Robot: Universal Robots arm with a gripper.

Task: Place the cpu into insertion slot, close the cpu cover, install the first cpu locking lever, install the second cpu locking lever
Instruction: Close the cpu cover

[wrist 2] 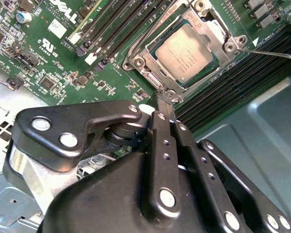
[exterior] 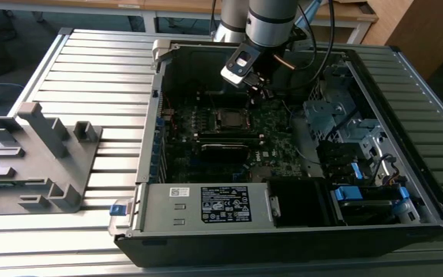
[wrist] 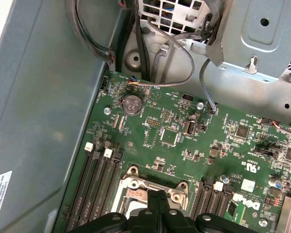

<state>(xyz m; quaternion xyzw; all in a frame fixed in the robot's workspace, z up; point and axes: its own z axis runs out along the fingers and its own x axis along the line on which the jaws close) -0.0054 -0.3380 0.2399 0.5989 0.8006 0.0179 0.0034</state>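
**Gripper at the socket's edge, chip seated under its frame**

Nearest in the second wrist view, the gripper (wrist 2: 164, 98) has its two fingers drawn together with no gap showing between them. The tips sit at the near edge of the insertion slot (wrist 2: 157, 87). Whether they pinch the end of a lever there I cannot tell.

Just beyond the tips, the cpu (wrist 2: 184, 51) lies flat in the slot, its dull grey face up. The cpu cover (wrist 2: 222, 38) lies down around it, so the chip shows through the window. The chip looks light and rigid but delicate, to be taken only by its outer edges. The cover is probably thin, stiff sheet metal that swings as one piece.

At the far side of the socket a thin locking lever (wrist 2: 269, 53) runs outward above the memory slots (wrist 2: 242, 77). It looks like springy wire, likely slippery, and is best held near its free end.

Farther off, in the exterior view, the gripper (exterior: 260, 89) hangs inside the open computer case (exterior: 148, 150), just beside the insertion slot (exterior: 229, 118) on the motherboard (exterior: 276, 138).
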